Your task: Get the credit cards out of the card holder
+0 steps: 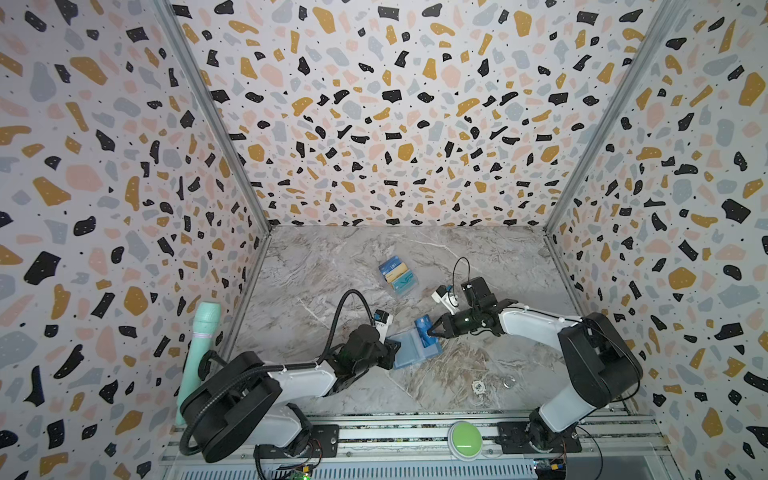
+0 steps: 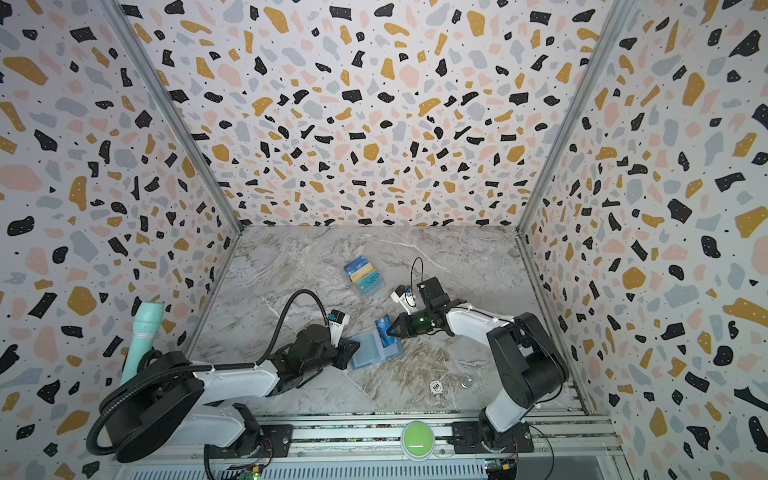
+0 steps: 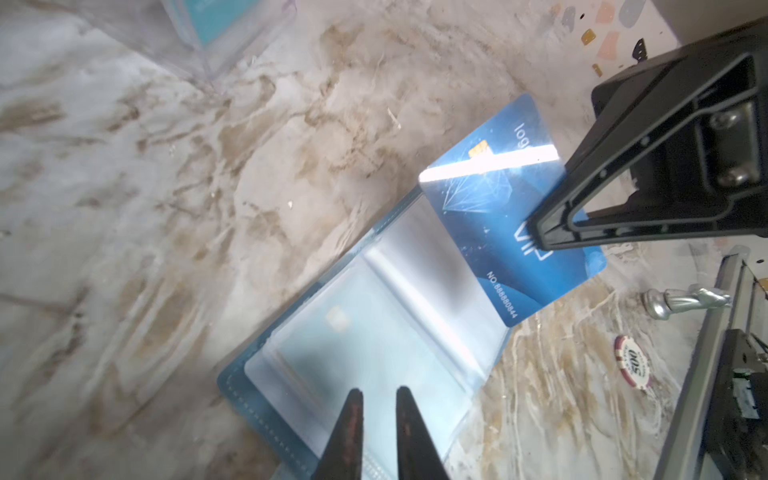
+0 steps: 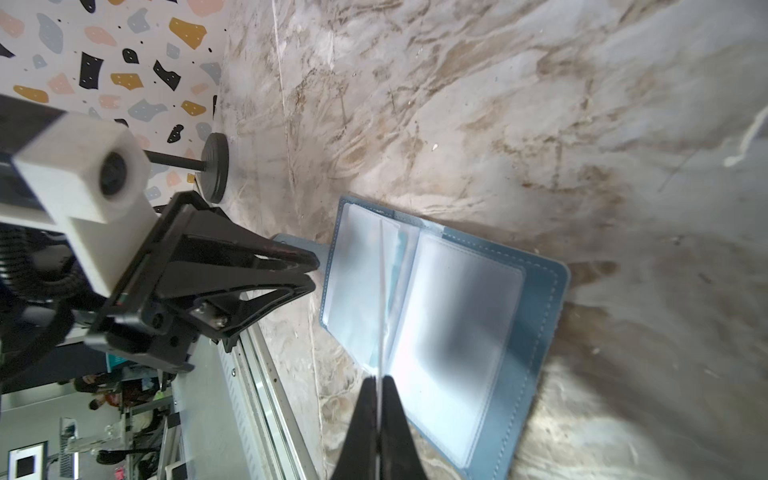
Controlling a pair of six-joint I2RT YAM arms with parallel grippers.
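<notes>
The slate-blue card holder lies open on the marble table, clear sleeves up. My right gripper is shut on a dark blue credit card, held tilted over the holder's right page. Whether a corner of this card is still in a sleeve I cannot tell. A pale teal card shows through a sleeve. My left gripper sits at the holder's left edge near the strap tab, its jaws slightly apart with nothing between them.
A clear tiered stand behind the holder carries blue, tan and teal cards. A poker chip and a small silver piece lie near the front rail. A green button sits on the rail. A mint handle leans at the left wall.
</notes>
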